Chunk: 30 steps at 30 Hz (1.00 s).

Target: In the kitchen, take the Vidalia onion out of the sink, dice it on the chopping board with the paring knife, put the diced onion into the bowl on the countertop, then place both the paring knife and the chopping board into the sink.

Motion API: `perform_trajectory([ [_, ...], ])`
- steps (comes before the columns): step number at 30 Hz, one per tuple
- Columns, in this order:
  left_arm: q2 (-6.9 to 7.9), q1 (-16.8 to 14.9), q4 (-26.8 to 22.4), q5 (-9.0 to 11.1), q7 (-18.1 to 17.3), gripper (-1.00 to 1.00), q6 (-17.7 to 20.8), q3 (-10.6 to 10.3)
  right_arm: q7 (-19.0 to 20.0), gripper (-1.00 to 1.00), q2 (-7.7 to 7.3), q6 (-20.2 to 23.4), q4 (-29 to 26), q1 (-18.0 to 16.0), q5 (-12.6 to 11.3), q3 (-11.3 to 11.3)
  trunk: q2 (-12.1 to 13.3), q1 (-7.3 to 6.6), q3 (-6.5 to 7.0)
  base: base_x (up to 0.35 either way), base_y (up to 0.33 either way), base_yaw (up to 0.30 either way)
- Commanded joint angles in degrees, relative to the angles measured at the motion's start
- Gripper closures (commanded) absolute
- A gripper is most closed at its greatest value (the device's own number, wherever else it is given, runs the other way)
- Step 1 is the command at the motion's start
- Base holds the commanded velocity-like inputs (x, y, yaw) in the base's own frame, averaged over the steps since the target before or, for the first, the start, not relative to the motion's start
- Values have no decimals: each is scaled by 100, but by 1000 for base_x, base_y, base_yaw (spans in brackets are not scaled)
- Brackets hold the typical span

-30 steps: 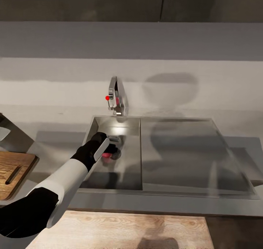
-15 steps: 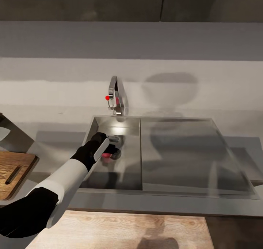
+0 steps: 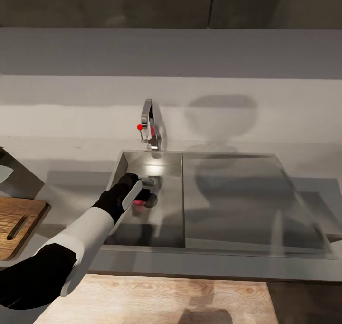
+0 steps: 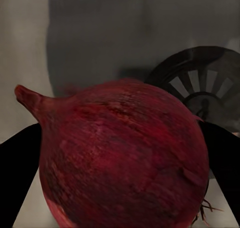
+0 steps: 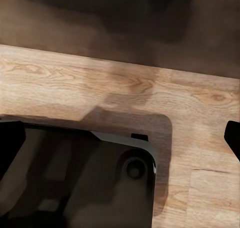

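The left end effector [image 3: 145,196] is down in the basin of the sink [image 3: 213,248], and its two dark fingers [image 4: 17,173] sit on either side of the Vidalia onion [image 4: 122,158], which fills the space between them in the left wrist view, just short of the round drain [image 4: 202,85]. The fingers look closed against the onion's flanks, so I judge it clamped, though whether it rests on the steel floor or hangs clear of it I cannot tell. The chrome tap [image 3: 153,124] with its red knob stands just behind.

The step in hand is taking the onion out of the sink. The next move calls for a straight lift clear of the basin wall, then a carry over the grey counter [image 3: 71,191] to the chopping board [image 3: 16,224].

The right end effector's state I cannot tell; its camera looks down at a wooden floor [image 5: 75,82].
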Motion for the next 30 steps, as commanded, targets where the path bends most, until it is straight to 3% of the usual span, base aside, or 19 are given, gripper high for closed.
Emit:
perform_trajectory([
  [1, 4, -3, 0, 60, 47, 100, 17, -26, 43, -100, 9, -16, -10, -1, 31, -31, -9, 4, -9, 0, 0, 0],
  [18, 3, -3, -48, 60, 55, 100, 17, -19, 43, -100, 9, -25, -10, -1, 31, -29, -9, 4, 78, 0, 0, 0],
  [30, 3, -3, -588, 60, 73, 100, 65, -17, -2, -100, 9, -24, 201, -1, 31, -39, -9, 4, 186, 0, 0, 0],
])
